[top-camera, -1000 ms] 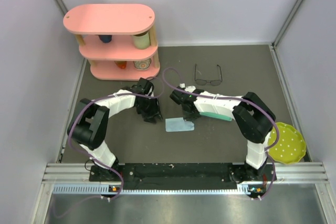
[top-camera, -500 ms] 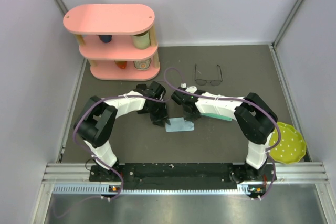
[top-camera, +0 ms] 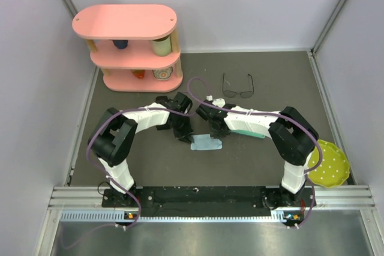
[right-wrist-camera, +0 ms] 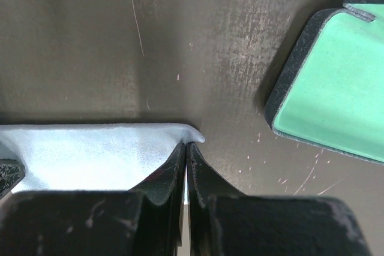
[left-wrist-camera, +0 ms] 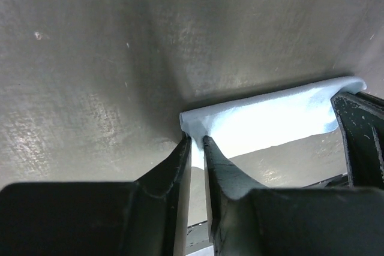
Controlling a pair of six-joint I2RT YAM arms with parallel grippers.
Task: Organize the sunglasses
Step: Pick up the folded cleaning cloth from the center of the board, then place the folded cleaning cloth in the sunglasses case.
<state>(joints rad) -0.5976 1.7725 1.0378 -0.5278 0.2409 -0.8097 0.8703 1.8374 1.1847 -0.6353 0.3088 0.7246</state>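
Thin dark wire-frame sunglasses lie open on the dark mat behind both arms, with neither gripper near them. A light blue cloth lies between the grippers. My left gripper is shut on the cloth's left corner, pinched at the fingertips. My right gripper is shut on the cloth's right corner at the tips. A case with a green inside lies under the right arm, its green panel showing just right of that gripper.
A pink three-tier shelf with cups stands at the back left. A yellow-green dotted plate sits at the right edge. Grey walls close in the mat on three sides.
My left gripper moved right to the cloth's left corner and closed on it. The cloth shifted slightly. The right gripper stayed shut on the right corner.
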